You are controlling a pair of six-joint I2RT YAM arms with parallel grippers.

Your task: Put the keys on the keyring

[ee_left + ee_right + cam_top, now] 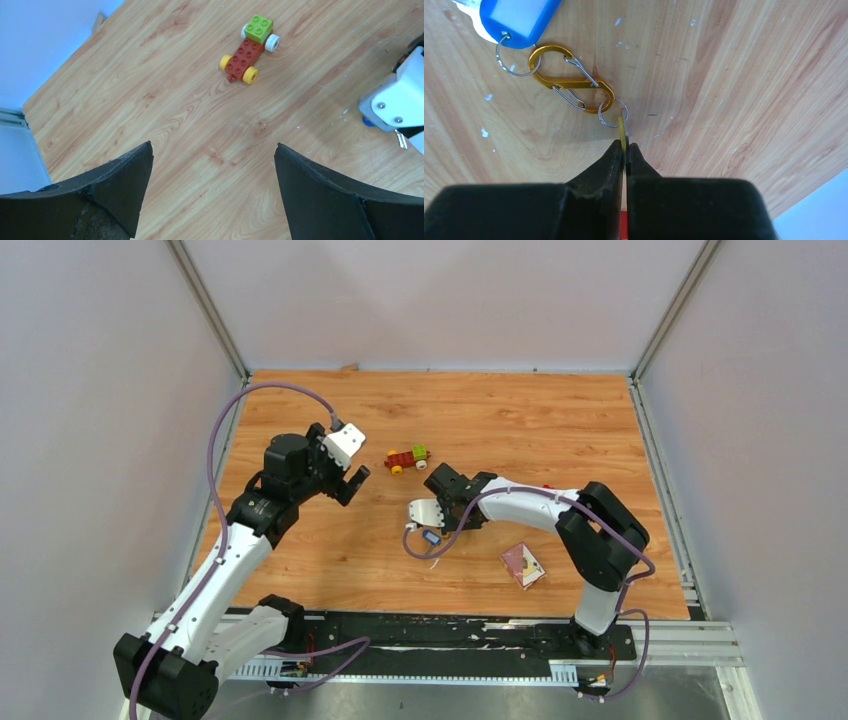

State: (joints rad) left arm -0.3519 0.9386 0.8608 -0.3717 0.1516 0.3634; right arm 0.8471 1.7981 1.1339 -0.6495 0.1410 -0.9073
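Right pincer: mine, clenched flat on the yellow-headed key, low over the middle of the table.
Left pincer: released, with its tips spread wide and nothing between them. It hangs over bare wood, well apart from the keys.
Table: a wood-grain board with pale walls on three sides.
Toy car: red body, a green brick on one end, yellow and white wheels. It stands a little farther out than my two pincers, touching nothing.
Red pack of cards: flat with pale patches, lying near the front right beside my right arm.
Blue-headed key: flat on the wood just ahead of my right pincer, with a pale window in its blue head.
Keyring: a gold S-shaped clip with two wire gates, flat on the wood between the blue head and my tips.
Yellow-headed key: I see it only edge-on, as a thin yellow sliver pinched between my tips.
Silver ring: joins the blue head to the keyring's far loop.
Smaller silver ring: sits at the keyring's near loop and meets the yellow sliver. I cannot tell whether it is threaded through the gold loop.
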